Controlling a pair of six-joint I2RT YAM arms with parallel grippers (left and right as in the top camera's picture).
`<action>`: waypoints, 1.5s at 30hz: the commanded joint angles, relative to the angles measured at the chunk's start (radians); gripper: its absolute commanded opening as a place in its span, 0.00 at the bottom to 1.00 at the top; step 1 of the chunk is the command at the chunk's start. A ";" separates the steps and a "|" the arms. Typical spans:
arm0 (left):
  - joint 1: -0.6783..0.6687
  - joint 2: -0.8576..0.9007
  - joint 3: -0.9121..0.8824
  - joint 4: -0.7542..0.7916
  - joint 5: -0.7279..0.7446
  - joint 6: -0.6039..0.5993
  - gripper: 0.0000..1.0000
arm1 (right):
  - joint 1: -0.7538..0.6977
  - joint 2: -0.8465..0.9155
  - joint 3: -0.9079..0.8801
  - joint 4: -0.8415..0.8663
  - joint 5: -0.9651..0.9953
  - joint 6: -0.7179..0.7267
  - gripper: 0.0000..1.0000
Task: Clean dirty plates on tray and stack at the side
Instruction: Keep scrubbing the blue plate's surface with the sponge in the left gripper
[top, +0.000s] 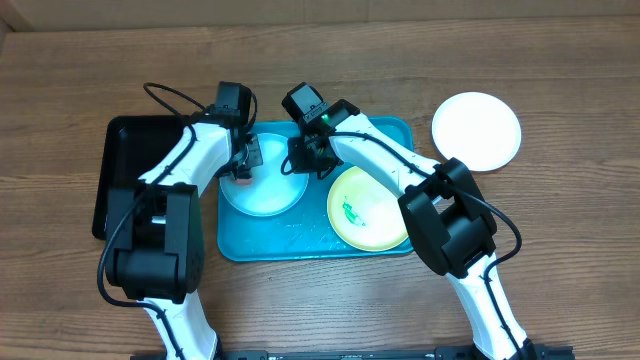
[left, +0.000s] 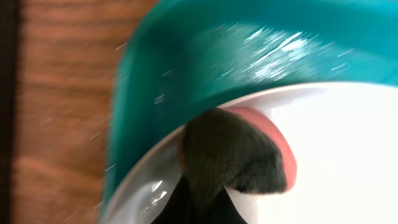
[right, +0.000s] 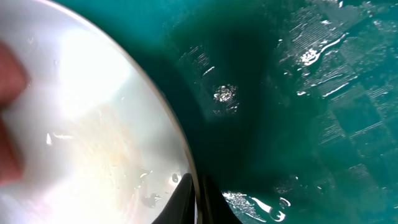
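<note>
Right now the left pincer is pressed together on a sponge that is pink with a dark green side. The sponge sits on the left edge of the light blue plate. The right pincer is squeezed together too. It pinches the rim of that same plate on the other side. Its dark fingers show at the rim in the right wrist view.

The light blue plate lies in the left half of the blue tray. Just beside it, in the right half of the tray, lies the yellow-green plate. It has a small green smear on it. The white plate is off the tray, on the wooden table, near the tray's far right corner.

A black tray lies on the table at the blue tray's left side. An arm covers the place where they meet, so I cannot tell if they touch.
</note>
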 joint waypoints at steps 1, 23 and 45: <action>-0.010 0.050 -0.024 0.043 0.274 -0.026 0.04 | 0.004 0.027 -0.036 -0.007 0.066 0.006 0.04; 0.025 0.050 -0.031 -0.116 -0.011 0.048 0.04 | 0.004 0.027 -0.036 -0.004 0.066 0.006 0.04; 0.065 0.049 -0.024 -0.157 0.418 0.377 0.04 | 0.004 0.027 -0.036 -0.027 0.066 0.006 0.04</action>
